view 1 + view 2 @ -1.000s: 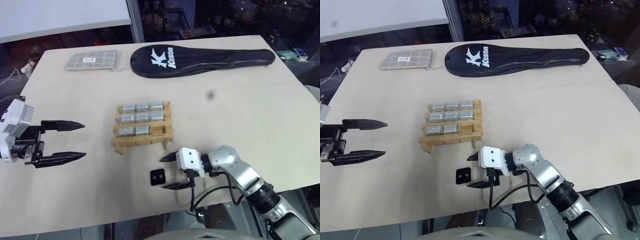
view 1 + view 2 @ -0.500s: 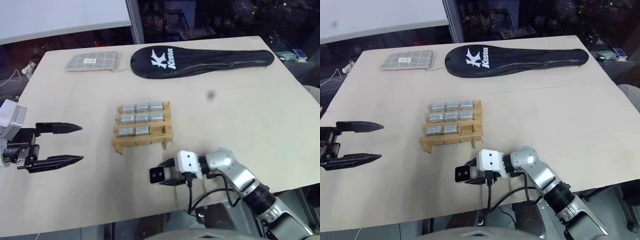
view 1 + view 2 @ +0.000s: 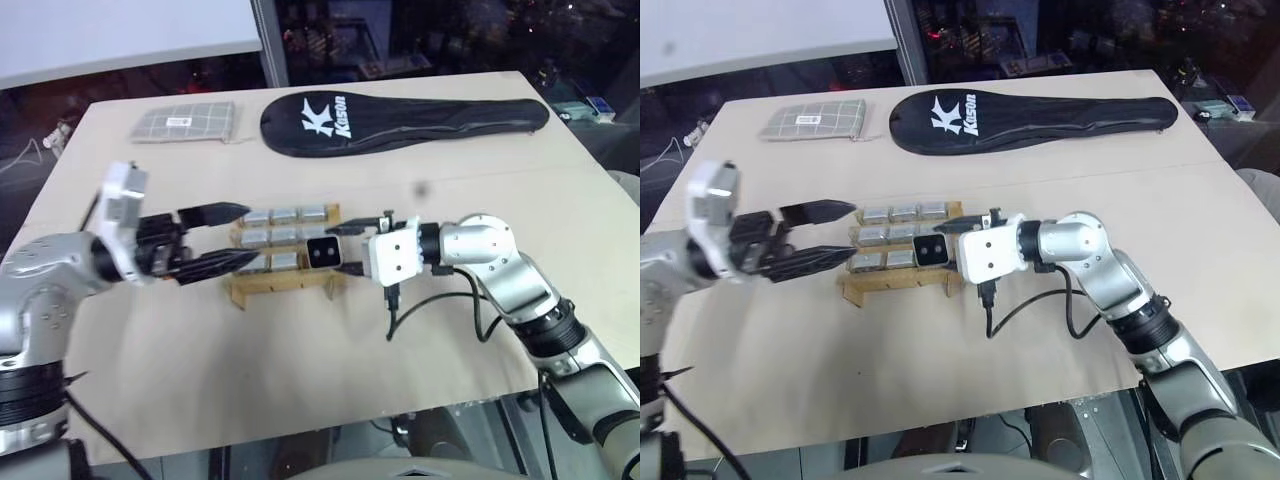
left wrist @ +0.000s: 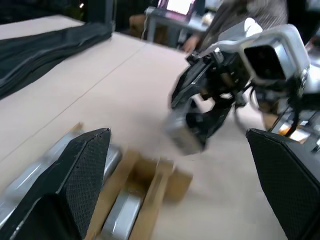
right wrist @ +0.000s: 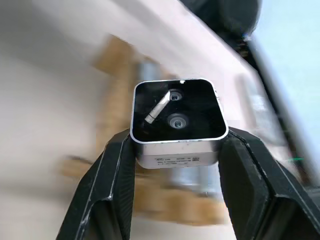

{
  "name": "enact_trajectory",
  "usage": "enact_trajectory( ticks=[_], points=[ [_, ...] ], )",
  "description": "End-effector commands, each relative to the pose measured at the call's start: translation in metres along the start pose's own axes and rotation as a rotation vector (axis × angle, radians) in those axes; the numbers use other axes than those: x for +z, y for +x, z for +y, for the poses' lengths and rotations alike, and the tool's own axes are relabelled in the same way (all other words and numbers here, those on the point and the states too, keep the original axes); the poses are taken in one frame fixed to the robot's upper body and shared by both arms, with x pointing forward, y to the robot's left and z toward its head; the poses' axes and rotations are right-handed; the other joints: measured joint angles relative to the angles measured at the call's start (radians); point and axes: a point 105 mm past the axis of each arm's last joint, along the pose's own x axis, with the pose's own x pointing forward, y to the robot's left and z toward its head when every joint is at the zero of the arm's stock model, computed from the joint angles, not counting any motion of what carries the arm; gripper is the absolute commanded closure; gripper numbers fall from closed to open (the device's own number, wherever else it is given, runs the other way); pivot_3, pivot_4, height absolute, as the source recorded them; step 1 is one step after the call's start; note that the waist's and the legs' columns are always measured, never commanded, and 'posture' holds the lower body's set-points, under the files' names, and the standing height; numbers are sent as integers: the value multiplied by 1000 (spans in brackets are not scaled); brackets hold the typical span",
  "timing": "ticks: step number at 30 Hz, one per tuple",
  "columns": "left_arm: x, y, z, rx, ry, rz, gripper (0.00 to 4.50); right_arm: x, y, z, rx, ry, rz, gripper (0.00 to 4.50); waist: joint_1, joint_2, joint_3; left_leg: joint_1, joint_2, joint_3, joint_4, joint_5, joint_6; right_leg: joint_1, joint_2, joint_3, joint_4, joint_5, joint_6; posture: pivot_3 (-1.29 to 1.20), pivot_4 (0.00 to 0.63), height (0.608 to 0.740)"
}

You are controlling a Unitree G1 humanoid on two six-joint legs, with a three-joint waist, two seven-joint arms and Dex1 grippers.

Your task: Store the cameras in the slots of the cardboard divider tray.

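Observation:
My right gripper [image 3: 336, 251] is shut on a camera [image 3: 323, 252], a silver cube with its black lens face [image 5: 176, 107] turned up. It hangs just above the near right corner of the cardboard divider tray [image 3: 283, 284]. Several silver cameras [image 3: 286, 215] lie in the tray's slots. My left gripper [image 3: 252, 235] is open with nothing between its fingers [image 4: 82, 172], held level over the tray's left side and pointing at the held camera [image 4: 184, 139]. The near right slot is hidden behind the held camera.
A long black zipped case [image 3: 400, 118] lies across the far side of the table, with a flat grey checked pouch [image 3: 185, 122] at the far left. A black cable [image 3: 432, 298] loops down from my right wrist. Bare tabletop surrounds the tray.
My right gripper shut on the camera lying near the table's front edge and lifted it to the tray's near right corner. My left gripper swung right to the tray, staying open.

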Motion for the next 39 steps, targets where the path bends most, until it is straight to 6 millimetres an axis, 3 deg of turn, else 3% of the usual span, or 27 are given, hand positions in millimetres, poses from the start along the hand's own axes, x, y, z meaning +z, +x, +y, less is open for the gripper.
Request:
enact_trajectory(
  ticks=[1, 8, 21, 29, 32, 37, 39],
  points=[
    [5, 18, 8, 27, -32, -32, 0, 7, 2, -19, -109, -165, -23, 2684, 0, -1, 0, 0, 0, 0, 0, 0, 0, 0, 0, 0, 0, 0, 0, 0, 150, 740],
    [5, 28, 14, -7, -79, -43, 0, 12, 7, -32, -234, -302, -77, 2684, -7, -1, 0, 0, 1, 3, -1, 1, -2, -1, 2, 4, 0, 0, 0, 0, 150, 740],
    [11, 35, 9, -64, -79, -53, 0, 21, 13, -26, -231, -380, -157, 2684, -7, -1, 0, 1, 1, 3, 0, 1, -2, -1, 2, 4, 0, 0, 0, 0, 150, 740],
    [9, 32, 5, -74, -88, -48, 3770, 22, 15, -21, -209, -365, -177, 2684, -7, -1, 0, 1, 1, 4, 0, 1, -2, -1, 2, 4, 0, 0, 0, 0, 150, 740],
    [6, 32, 4, -85, -94, -32, 3782, 21, 14, -19, -187, -329, -179, 2684, -6, -1, 0, 1, 1, 3, 0, 1, -2, -1, 2, 4, 0, 0, 0, 0, 150, 740],
    [3, 36, 6, -90, -73, -28, 3782, 15, 0, -16, -186, -229, -146, 283, -5, -1, 0, 1, 1, 3, 0, 0, 0, -1, 2, 4, 0, 0, 0, 0, 150, 740],
    [1, 38, 10, -64, -31, -30, 3782, 10, -18, -8, -173, -105, -125, 63, 1, -1, 0, 1, 1, 3, 0, 0, 0, -1, 2, 4, 0, 0, 0, 0, 150, 740]
  ],
)
